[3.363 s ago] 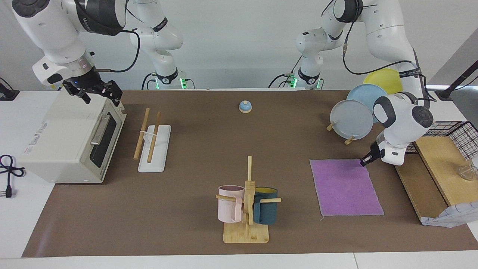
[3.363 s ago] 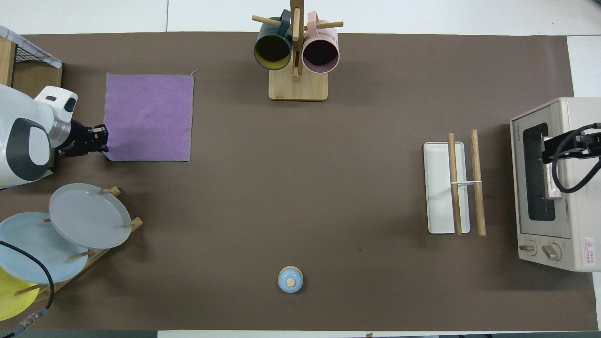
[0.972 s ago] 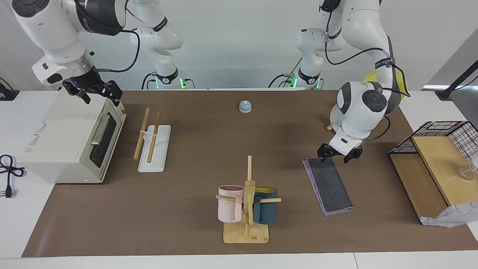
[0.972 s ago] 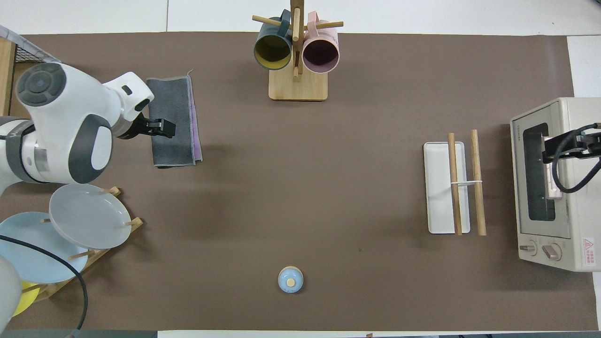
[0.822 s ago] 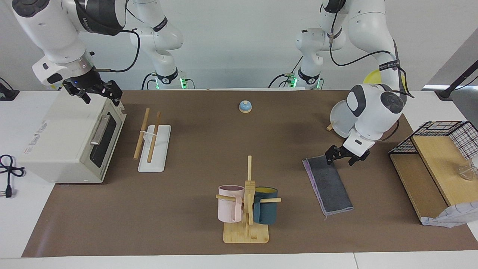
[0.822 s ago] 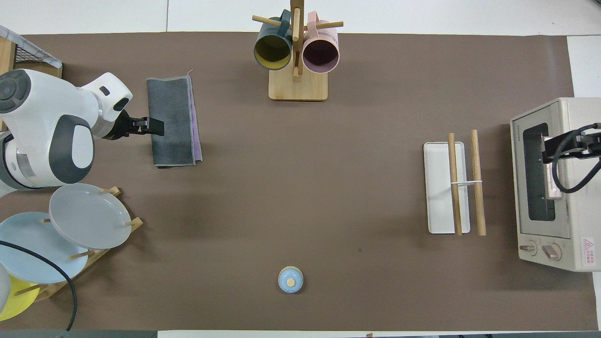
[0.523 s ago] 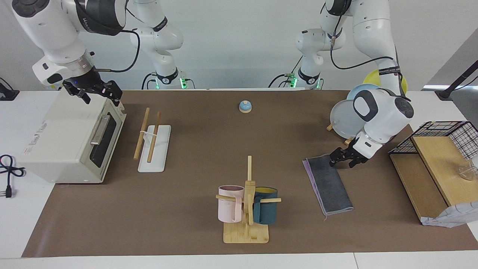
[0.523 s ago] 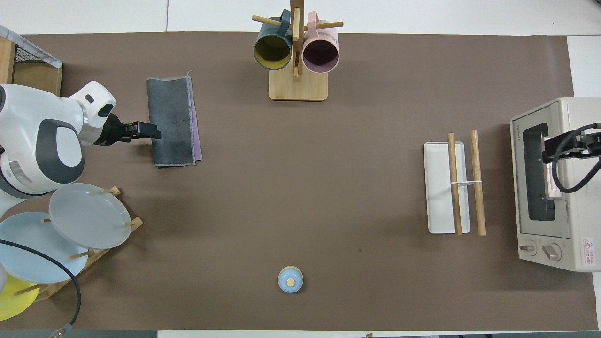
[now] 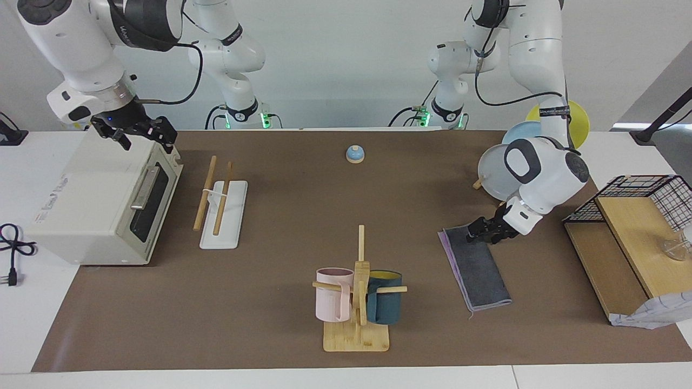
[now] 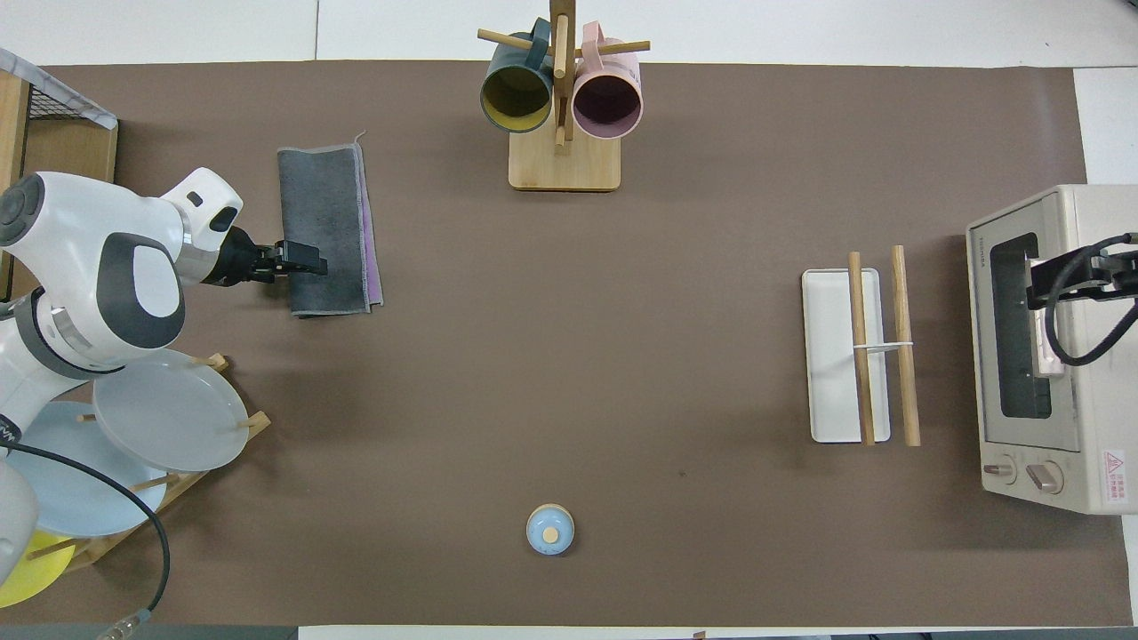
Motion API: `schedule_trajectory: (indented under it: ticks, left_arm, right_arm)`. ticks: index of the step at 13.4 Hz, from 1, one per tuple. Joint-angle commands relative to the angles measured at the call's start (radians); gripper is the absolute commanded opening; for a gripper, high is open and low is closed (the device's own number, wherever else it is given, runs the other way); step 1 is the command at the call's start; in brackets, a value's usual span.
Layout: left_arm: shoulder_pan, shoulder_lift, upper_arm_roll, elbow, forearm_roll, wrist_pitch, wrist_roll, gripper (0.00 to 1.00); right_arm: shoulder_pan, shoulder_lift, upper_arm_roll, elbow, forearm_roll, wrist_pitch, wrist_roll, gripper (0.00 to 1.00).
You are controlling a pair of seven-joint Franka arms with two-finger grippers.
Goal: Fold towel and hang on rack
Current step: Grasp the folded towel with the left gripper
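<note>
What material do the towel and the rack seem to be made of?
Towel: probably a thin woven cloth with a matte finish. It lies flat and folded, dark grey on top, with a purple strip showing along one edge and a loose thread at a corner.
Rack: a smooth white base, perhaps plastic or ceramic, and two pale rods that look like unpainted wood.

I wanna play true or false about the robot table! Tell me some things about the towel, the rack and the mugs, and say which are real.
1. The towel lies folded, grey face up. True.
2. The towel hangs on the rack. False: it lies on the table; the rack's rods are bare.
3. Two mugs hang on the mug tree. True.
4. The left gripper is over the toaster oven. False: it is at the towel's edge; the right gripper is over the toaster oven.
</note>
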Motion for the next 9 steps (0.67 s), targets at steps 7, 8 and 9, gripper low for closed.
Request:
schedule_trajectory:
  ticks: [7, 8, 9]
  left_arm:
    - [-0.016, -0.003, 0.007, -0.025, -0.023, 0.024, 0.019, 0.74]
    - [-0.013, 0.000, 0.007, -0.019, -0.023, 0.024, 0.019, 0.74]
    - [-0.014, 0.014, 0.007, -0.013, -0.021, 0.027, 0.020, 0.74]
  right_arm:
    - [-0.015, -0.001, 0.013, 0.004, -0.011, -0.017, -0.013, 1.00]
    - [-0.015, -0.001, 0.013, 0.004, -0.011, -0.017, -0.013, 1.00]
    - [-0.015, -0.001, 0.013, 0.004, -0.011, -0.017, -0.013, 1.00]
